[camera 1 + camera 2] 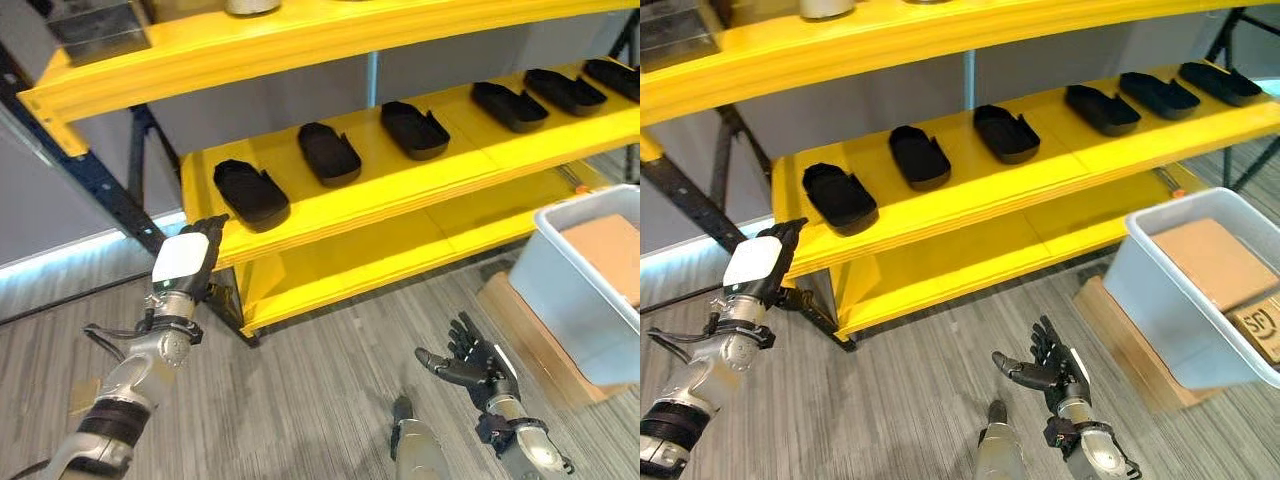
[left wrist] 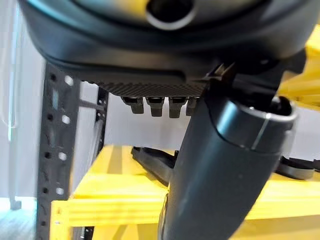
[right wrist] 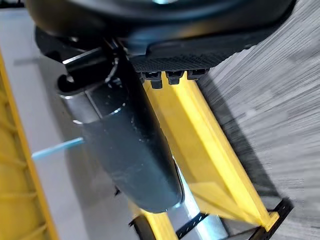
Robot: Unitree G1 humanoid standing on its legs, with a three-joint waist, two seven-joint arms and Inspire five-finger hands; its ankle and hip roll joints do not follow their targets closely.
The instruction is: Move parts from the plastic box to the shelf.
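yellow shelf [image 1: 420, 190]: six black parts [image 1: 251, 192] in a row on middle level. left hand [image 1: 185, 262], fingers straight, empty, at shelf's front edge. right hand [image 1: 470, 362], fingers spread, empty, below shelf. plastic box [image 1: 585, 300] right of shelf.

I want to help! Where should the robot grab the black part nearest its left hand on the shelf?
Probably across the narrow waist of the black part, coming from the shelf's open front edge. It lies flat, long axis pointing inward, and the left hand is already beside that edge.
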